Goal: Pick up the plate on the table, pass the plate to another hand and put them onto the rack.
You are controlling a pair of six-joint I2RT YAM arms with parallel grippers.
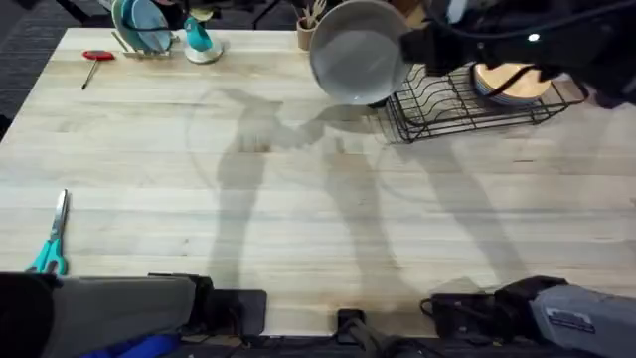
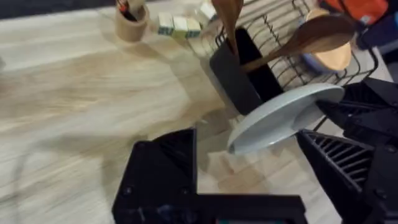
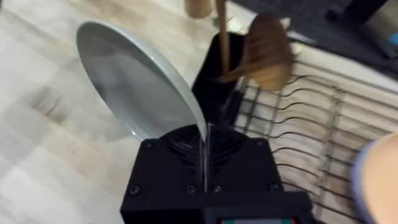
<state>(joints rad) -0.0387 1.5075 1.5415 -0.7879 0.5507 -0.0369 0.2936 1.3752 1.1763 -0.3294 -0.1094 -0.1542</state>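
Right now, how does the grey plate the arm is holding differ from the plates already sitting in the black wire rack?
The grey-white plate is held in the air on edge by the right gripper, beside the rack; the peach plates lie flat and stacked in the rack. The held plate is pale grey, the stacked ones peach-tan. It is a single plate; they form a stack. Both are round.

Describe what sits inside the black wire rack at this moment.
The rack holds stacked peach plates at one end. A black utensil holder with wooden spoons is at the other. The grey plate covers that corner from overhead.
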